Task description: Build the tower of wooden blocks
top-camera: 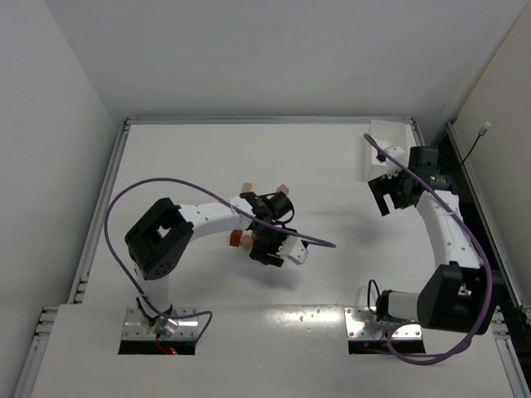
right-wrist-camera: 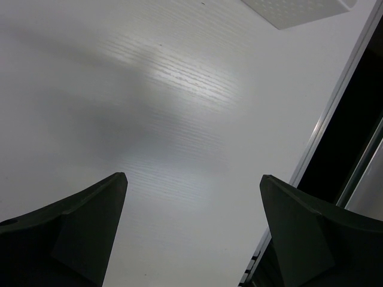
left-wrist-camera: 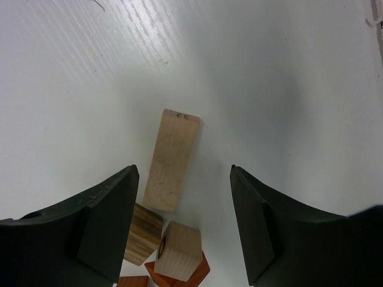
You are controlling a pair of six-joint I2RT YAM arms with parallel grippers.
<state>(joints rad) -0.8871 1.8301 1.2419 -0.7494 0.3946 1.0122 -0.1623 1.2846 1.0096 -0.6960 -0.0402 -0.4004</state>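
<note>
Under your left claw [left-wrist-camera: 184, 176], open and empty, lies a long pale block [left-wrist-camera: 173, 158]; pickup looks next: lower, close squarely. Right claw [right-wrist-camera: 192, 179] gapes empty.

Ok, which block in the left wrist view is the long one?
The pale tan bar lying flat, farthest up the picture. The cubes and reddish-orange piece below it are short and bunched together.

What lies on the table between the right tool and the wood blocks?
Nothing: the top view shows bare table between the right tool and the wood blocks; a purple cable only passes beside that stretch.
</note>
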